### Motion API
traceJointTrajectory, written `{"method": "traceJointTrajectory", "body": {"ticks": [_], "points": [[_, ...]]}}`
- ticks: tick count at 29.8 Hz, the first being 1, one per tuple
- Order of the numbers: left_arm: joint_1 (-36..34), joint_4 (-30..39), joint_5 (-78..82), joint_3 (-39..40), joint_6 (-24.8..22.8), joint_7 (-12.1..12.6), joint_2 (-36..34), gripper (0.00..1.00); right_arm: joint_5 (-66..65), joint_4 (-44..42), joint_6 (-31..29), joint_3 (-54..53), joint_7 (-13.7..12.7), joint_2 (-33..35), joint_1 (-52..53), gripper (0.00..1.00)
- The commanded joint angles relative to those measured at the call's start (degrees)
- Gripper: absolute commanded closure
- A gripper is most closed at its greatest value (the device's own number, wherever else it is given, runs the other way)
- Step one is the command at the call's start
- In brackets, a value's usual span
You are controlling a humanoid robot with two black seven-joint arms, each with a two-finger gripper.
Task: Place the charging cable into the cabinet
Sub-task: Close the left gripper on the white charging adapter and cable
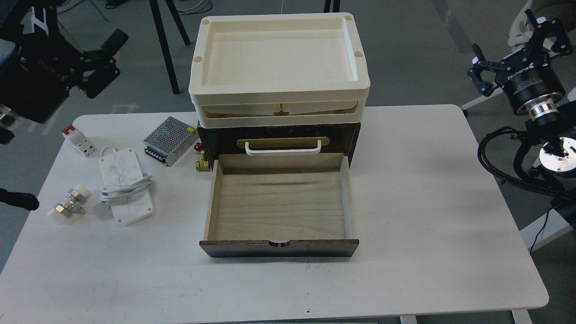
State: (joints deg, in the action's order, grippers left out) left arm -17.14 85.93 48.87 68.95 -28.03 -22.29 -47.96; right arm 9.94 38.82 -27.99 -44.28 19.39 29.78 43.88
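Observation:
The charging cable (128,186) is a white cable wound around a flat white marbled plate, lying on the table left of the cabinet, with its round puck (101,210) at the plate's lower left. The cabinet (279,139) is dark brown with a white handle (283,149). Its light-wood drawer (279,204) is pulled out towards me and is empty. My left gripper (109,60) hangs open and empty above the table's far left corner. My right gripper (513,51) is open and empty, raised beyond the table's right edge.
Cream trays (279,67) are stacked on the cabinet. A silver mesh power supply box (167,137), a white block with a red top (78,140), a brass fitting (67,205) and a brass valve (201,159) lie around the cable. Black hoses (508,175) hang at the right.

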Motion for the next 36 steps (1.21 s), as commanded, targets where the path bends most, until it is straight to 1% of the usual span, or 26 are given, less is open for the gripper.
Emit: {"method": "traceJointTrajectory", "body": {"ticks": [1,3,6,9,11,13,20,24,27,30,36], "points": [[1.05,0.73,53.00,-0.57,0.03,-5.71,-0.72,0.00,0.08,0.03,-0.01,-0.54,0.03,0.36,-0.81,0.00],[1.58,0.64,64.72,-2.84,0.03,-5.71,-1.25,0.00,-0.01,0.03,-0.01,-0.81,0.03,0.54,-0.99,0.00],[1.67,-1.28,76.13,-8.29,0.03,-5.71,-2.04,0.00,-0.01,-0.06,-0.01,-0.99,-0.05,0.63,-1.69,0.00],[1.67,-6.46,76.13,-11.64,0.17,-5.71,-0.91,0.00,-0.01,-0.06,-0.01,-0.99,0.03,0.63,-1.78,0.00],[1.23,-10.85,76.13,-12.96,4.46,-5.71,1.37,0.00,-0.01,-0.06,-0.01,-1.07,0.03,0.54,-1.96,0.00],[0.79,-14.11,76.13,-12.88,6.31,-5.71,2.43,0.01,-0.01,-0.06,-0.01,-1.07,0.03,0.54,-1.96,0.00],[-1.58,-21.49,76.13,-13.58,8.87,-5.71,2.88,0.01,-0.01,-0.41,-0.01,-1.07,0.03,0.54,-2.05,0.00],[-4.91,-25.89,76.13,-18.05,10.45,-5.71,4.37,0.02,-0.01,-0.32,-0.01,-1.07,0.03,0.45,-2.05,0.00],[-6.06,-29.84,76.13,-20.78,12.38,-5.71,4.98,0.03,-0.01,-0.41,-0.01,-1.07,0.03,0.54,-2.05,0.00],[-7.29,-32.40,76.13,-22.72,13.88,-5.71,5.95,0.03,-0.01,-0.41,-0.01,-1.16,0.21,0.54,-2.05,0.00],[-7.56,-34.51,76.13,-26.14,15.46,-5.71,6.13,0.03,0.08,-0.41,-0.01,-1.16,0.30,0.54,-2.49,0.00]]}}
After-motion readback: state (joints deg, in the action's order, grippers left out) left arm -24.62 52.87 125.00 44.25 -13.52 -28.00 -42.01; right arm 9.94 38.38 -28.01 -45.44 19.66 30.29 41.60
